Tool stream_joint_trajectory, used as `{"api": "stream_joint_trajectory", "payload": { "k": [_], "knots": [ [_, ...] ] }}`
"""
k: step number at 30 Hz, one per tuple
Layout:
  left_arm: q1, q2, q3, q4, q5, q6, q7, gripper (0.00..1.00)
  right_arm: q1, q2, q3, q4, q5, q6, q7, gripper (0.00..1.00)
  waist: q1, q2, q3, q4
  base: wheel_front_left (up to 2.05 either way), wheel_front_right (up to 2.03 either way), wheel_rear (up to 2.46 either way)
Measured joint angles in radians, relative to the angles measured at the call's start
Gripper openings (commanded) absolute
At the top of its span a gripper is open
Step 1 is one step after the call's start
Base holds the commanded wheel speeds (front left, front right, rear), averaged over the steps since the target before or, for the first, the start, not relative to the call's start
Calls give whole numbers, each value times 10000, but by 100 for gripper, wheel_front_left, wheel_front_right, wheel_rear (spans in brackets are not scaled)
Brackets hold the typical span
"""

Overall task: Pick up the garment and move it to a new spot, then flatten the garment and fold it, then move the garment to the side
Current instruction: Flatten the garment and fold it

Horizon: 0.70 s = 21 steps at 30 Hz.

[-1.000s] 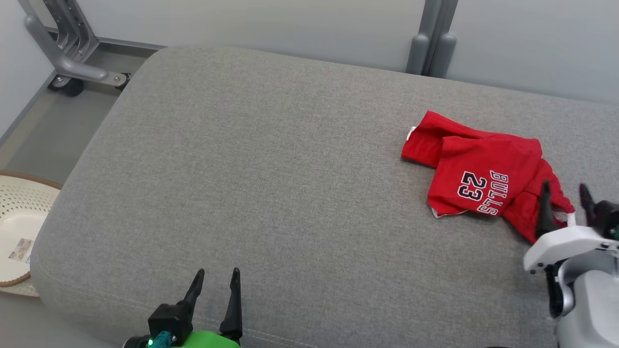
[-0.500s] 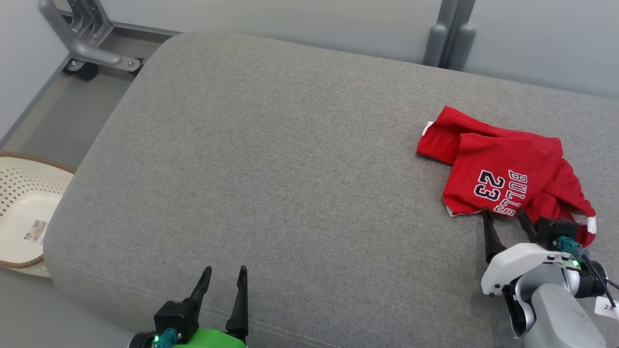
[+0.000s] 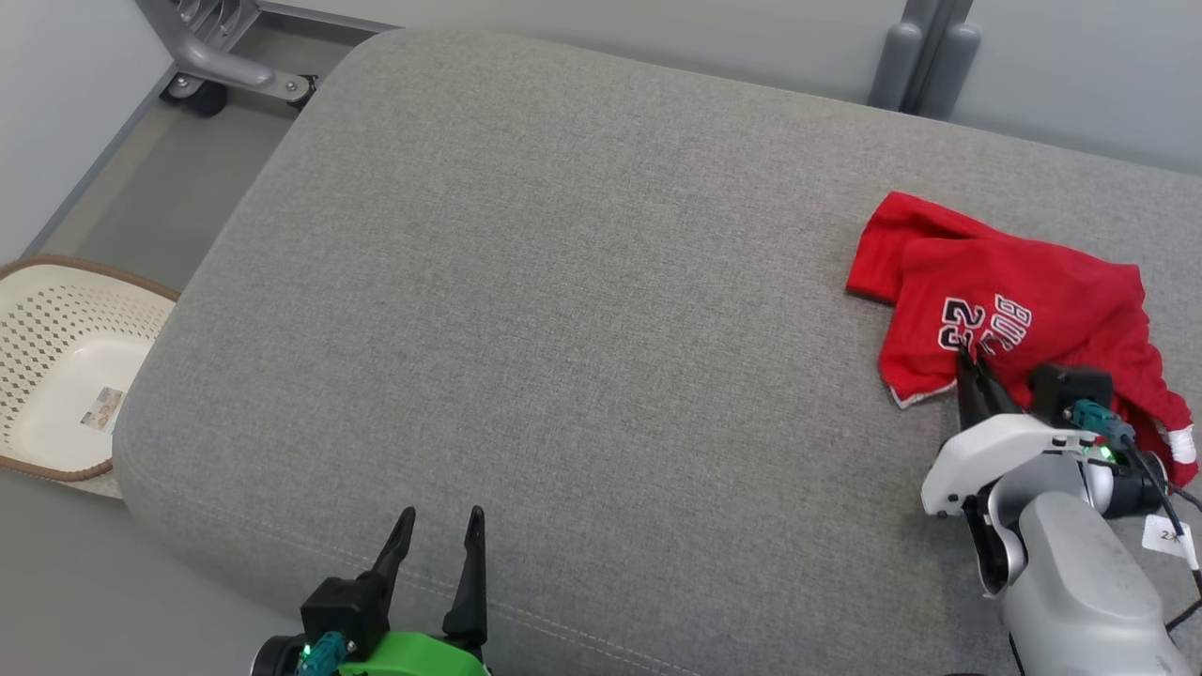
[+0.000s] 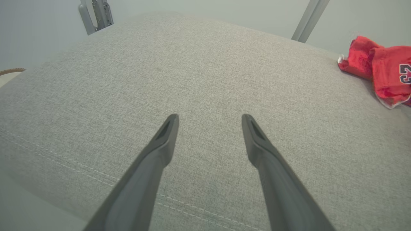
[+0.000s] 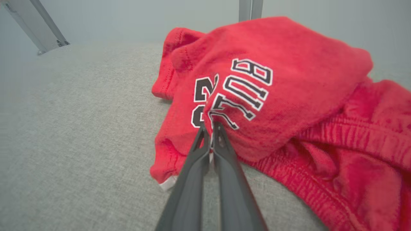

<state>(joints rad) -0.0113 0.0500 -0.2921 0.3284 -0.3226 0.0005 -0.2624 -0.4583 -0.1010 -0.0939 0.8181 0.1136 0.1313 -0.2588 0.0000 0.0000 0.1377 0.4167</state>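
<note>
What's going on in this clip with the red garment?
The robot's right gripper is pinched shut on the red garment at its printed lettering, toward the right of the grey cushion. The garment lies crumpled there, not yet lifted. The left gripper hovers open over the cushion's near edge, well apart from the garment.

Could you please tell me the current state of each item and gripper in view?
red garment: crumpled, unfolded, lying on the grey cushion.
right gripper: shut, pinching a fold of the red garment at its printed lettering.
left gripper: open, holding nothing, over the cushion's near edge.
basket: upright on the floor beside the cushion.
</note>
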Motion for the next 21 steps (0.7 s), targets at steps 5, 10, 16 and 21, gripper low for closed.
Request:
{"api": "stream_joint_trajectory", "payload": {
  "k": [5, 10, 16, 21],
  "knots": [
    [-12, -2, -128, -84, -25, 27, 0, 100, -232, 40, 938, -1346, 694, -4, -29, 0, 0, 0, 15, -19, 0, 0, 0],
    [-78, 0, -384, -109, -56, -19, 2, 100, -655, 94, 2313, -2767, 1434, -4, -31, 0, 0, 0, 77, 54, 0, 0, 0],
    [-270, 0, -1365, -98, -109, -180, 0, 100, -1739, -435, 4023, -3093, 2034, -4, 242, 0, 0, 0, 194, 618, 0, 0, 0],
    [-340, 2, -1685, -169, -291, 6, 0, 100, -3027, -612, 4349, -1559, 1923, -4, 359, 0, 0, 0, 386, 1174, 0, 0, 0]
  ]
}}
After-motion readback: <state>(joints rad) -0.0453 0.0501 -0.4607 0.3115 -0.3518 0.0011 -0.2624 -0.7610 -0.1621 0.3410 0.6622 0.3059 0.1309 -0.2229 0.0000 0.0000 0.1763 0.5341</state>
